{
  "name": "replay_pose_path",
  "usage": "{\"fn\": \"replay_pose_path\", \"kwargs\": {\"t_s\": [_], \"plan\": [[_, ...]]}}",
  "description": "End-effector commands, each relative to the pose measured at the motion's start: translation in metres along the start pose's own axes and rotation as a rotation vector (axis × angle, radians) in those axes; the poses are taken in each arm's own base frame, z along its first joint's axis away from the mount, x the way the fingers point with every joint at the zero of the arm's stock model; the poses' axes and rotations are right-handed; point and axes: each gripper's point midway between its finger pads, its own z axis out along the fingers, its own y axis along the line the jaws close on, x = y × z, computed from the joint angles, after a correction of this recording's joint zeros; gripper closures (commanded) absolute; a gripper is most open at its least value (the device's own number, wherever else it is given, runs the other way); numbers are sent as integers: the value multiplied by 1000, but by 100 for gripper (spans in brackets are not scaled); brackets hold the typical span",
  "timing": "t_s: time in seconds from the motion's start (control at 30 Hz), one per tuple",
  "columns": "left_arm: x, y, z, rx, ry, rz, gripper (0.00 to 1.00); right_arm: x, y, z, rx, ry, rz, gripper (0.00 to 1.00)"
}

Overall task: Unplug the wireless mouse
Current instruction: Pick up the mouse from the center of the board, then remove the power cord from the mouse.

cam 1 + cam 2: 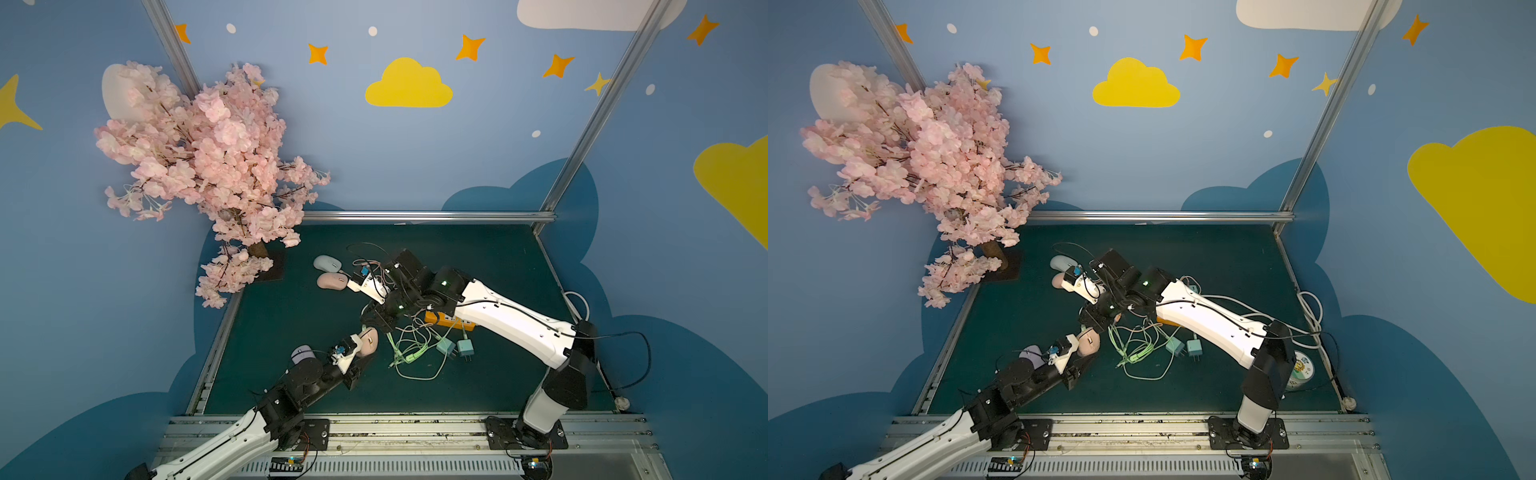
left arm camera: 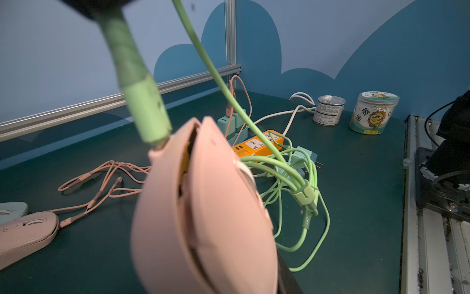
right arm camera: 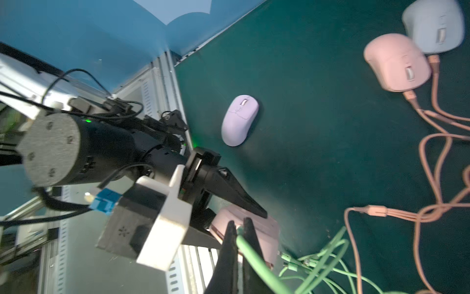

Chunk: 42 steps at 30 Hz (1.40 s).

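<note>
The pink mouse [image 2: 208, 216], a smooth, matte, rounded plastic shell with a seam down its back, is held on edge to the left of the orange power strip [image 1: 449, 320], on its side nearer the robot. The left gripper [image 1: 365, 341] is clamped on it, with a black tapered finger [image 3: 236, 196] lying across the shell. A rubbery green cable [image 2: 309, 178] ends in a thick, straight plug [image 2: 150, 109] seated in the nose of the mouse. The right gripper [image 3: 239, 225] has its two thin black wedge fingers pressed together on the cable just behind that plug.

The rest of the green cable falls in loose loops and a clipped bundle on the dark green felt desk [image 1: 478, 257], just on the near side of the power strip. Two boxy teal chargers [image 1: 446, 345] lie there too, with their prongs bare. The power strip is a glossy orange bar with white socket faces.

Far left of the strip sit another pink mouse [image 3: 396, 63] and a pale grey-blue mouse [image 3: 432, 25], touching each other, with a thin salmon-pink cable [image 3: 432, 152] running to them. A lilac egg-shaped mouse [image 3: 239, 119] lies left of the strip on the side nearer the robot. Right of the strip stand a metal tin [image 2: 328, 110] and a clear round jar [image 2: 373, 113].
</note>
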Motion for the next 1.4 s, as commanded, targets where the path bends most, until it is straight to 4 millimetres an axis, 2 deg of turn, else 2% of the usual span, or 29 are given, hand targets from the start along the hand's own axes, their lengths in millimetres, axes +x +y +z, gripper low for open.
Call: {"fn": "replay_pose_path", "kwargs": {"t_s": [0.0, 0.03, 0.1, 0.23, 0.3, 0.33, 0.47, 0.53, 0.63, 0.67, 0.7, 0.8, 0.83, 0.93, 0.97, 1.07, 1.1, 1.13, 1.23, 1.27, 1.3, 1.37], "plan": [[-15, -3, -1, 18, -34, 9, 71, -22, -39, -23, 280, -58, -55, 100], [-15, -3, -1, 17, -32, 9, 72, -24, -41, -25, 305, -60, -61, 100], [-14, -3, -1, 15, -30, 8, 74, -27, -33, -26, 283, -73, -73, 100], [-14, -2, -1, 12, -29, 9, 74, -36, 13, -28, 61, -130, -110, 100], [-14, -2, -1, 12, -28, 9, 74, -37, 30, -30, -27, -146, -116, 100], [-14, -2, -1, 13, -27, 8, 74, -37, 29, -31, -20, -147, -112, 100], [-14, -3, -1, 15, -27, 9, 75, -31, -12, -41, 197, -127, -84, 100], [-14, -2, -2, 14, -27, 7, 75, -34, -1, -48, 131, -152, -78, 100], [-14, -3, -2, 15, -26, 7, 74, -41, 36, -55, -52, -207, -104, 100], [-14, -2, -2, 12, -27, 7, 75, -40, 40, -55, -70, -208, -106, 100], [-14, -2, -2, 13, -28, 6, 75, -39, 37, -56, -49, -202, -105, 100], [-14, -3, -1, 15, -29, 7, 75, -34, 6, -56, 93, -172, -80, 100], [-14, -3, -1, 15, -30, 7, 75, -33, 7, -58, 61, -176, -58, 100], [-12, -2, 0, 12, -23, 7, 75, -39, 38, -62, -144, -236, -63, 100], [-11, -2, 0, 13, -19, 4, 75, -39, 37, -61, -132, -238, -60, 100], [-10, -3, 1, 18, -16, 2, 75, -31, 5, -56, 53, -180, -44, 100], [-10, -4, 0, 20, -16, 2, 75, -31, 3, -56, 59, -172, -37, 100], [-11, -3, 0, 17, -18, 3, 75, -32, 9, -56, 19, -175, -32, 100], [-11, -3, -1, 14, -23, 2, 75, -44, 50, -62, -213, -232, -41, 100], [-11, -2, -1, 13, -25, 2, 74, -45, 51, -62, -205, -235, -38, 100], [-12, -2, -1, 12, -25, 2, 74, -45, 40, -62, -131, -227, -40, 100], [-12, -3, -2, 14, -27, 3, 74, -38, 7, -61, 70, -189, -39, 100]]}}
